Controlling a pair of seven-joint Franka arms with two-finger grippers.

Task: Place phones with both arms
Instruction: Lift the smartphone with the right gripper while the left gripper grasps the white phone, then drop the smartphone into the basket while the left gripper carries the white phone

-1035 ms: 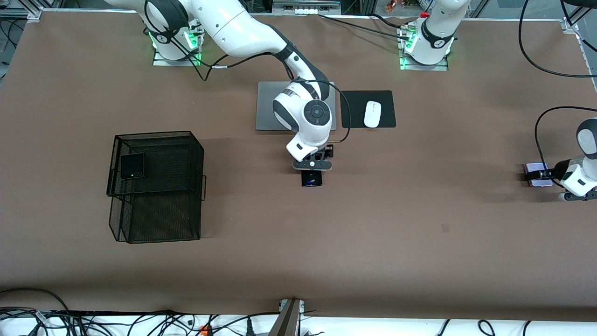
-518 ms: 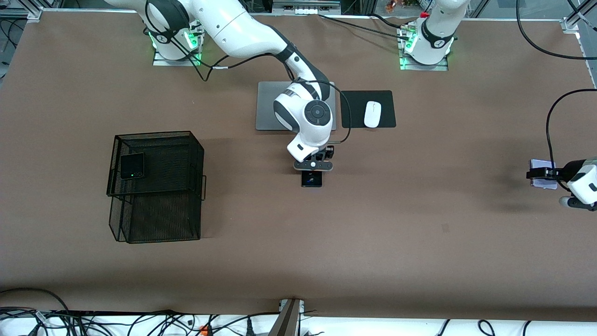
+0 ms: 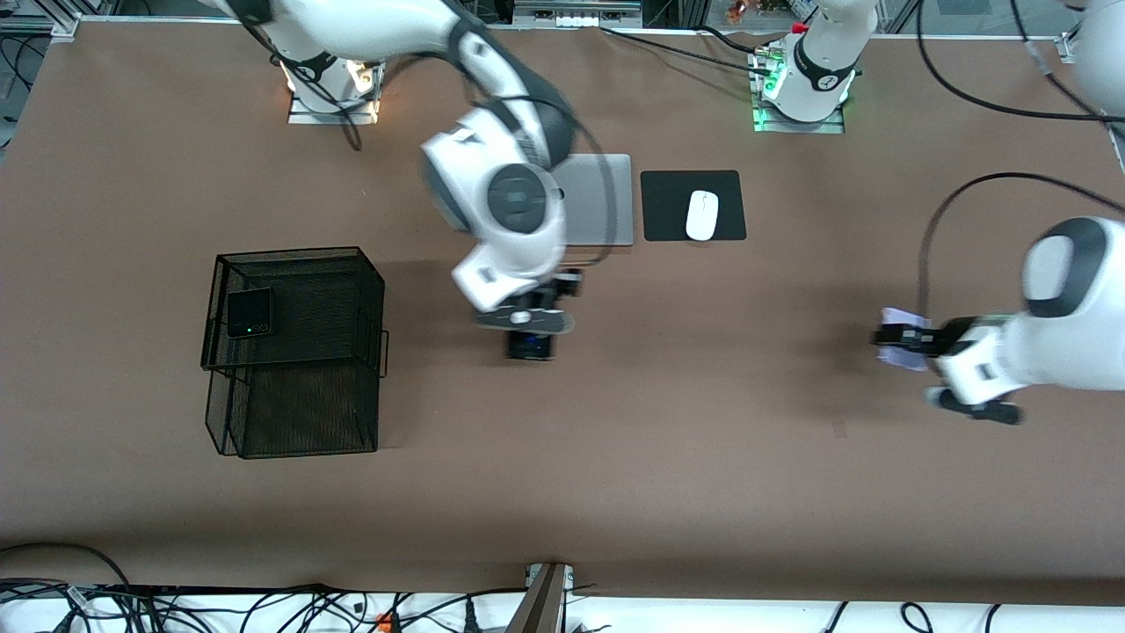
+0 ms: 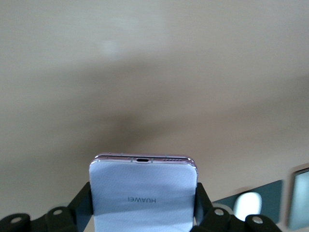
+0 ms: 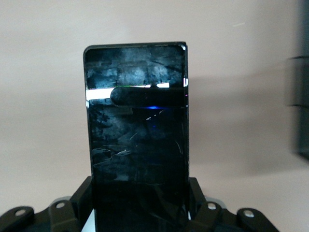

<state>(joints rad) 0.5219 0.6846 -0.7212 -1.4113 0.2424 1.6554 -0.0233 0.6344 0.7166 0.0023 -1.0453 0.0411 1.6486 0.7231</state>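
My right gripper (image 3: 530, 330) is shut on the long slim black phone (image 3: 531, 345) and holds it above the table between the mesh basket and the laptop; the right wrist view shows it (image 5: 136, 130) between the fingers. My left gripper (image 3: 898, 338) is shut on the pale lavender phone (image 3: 898, 318), lifted above the table at the left arm's end; the left wrist view shows it (image 4: 143, 191) clamped between the fingers. The small squarish black phone (image 3: 250, 313) lies on the upper tier of the black mesh basket (image 3: 294, 352).
A silver laptop (image 3: 598, 200) lies closed near the robots' bases, partly hidden by the right arm. A white mouse (image 3: 701, 214) sits on a black pad (image 3: 668, 206) beside it. Cables run along the table edge nearest the camera.
The right gripper has lifted the slim black phone and moved toward the mesh basket. The left gripper has lifted the lavender phone and carried it toward the middle of the table.
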